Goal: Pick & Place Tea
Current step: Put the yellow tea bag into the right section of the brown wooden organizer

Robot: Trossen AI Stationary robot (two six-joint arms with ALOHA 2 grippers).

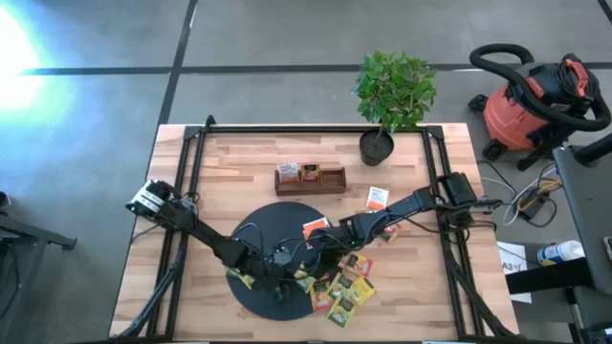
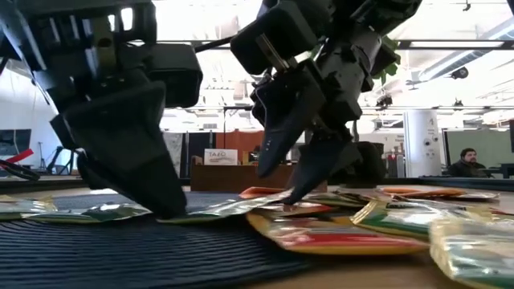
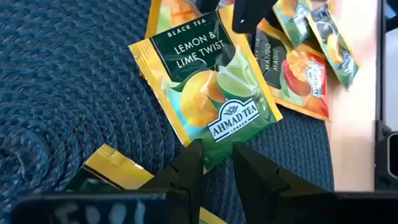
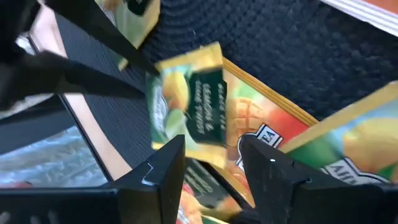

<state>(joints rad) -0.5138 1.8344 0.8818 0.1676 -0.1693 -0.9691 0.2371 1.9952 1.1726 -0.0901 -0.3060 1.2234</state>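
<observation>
A yellow-and-green lemon-lime tea sachet [image 3: 205, 93] lies flat on the round black mat [image 1: 258, 225], near the mat's right part. My left gripper [image 3: 216, 155] comes slanting down from the table's left, open, its tips at the sachet's edge on that side. My right gripper [image 4: 211, 146] slants down from the right, open, at the sachet's opposite edge. In the low view both sets of tips, left [image 2: 170, 210] and right [image 2: 293, 195], reach down to sachet level. Several more sachets [image 1: 344, 287] overlap at the mat's right rim. My left gripper's fingertips [image 3: 193, 158] stand either side of the sachet's near corner, slanting down; I cannot tell whether they touch it. My right gripper's fingertip [image 3: 245, 15] lies over the sachet's far corner [image 3: 233, 37]; whether it touches the paper, I cannot tell.
A small wooden compartment box [image 1: 309, 177] with sachets stands behind the mat. A potted plant [image 1: 392, 96] is at the back of the table, just right of centre. A white-and-orange sachet [image 1: 377, 198] and an orange one [image 1: 316, 227] lie loose. Another yellow sachet [image 3: 112, 168] lies on the mat under my left arm.
</observation>
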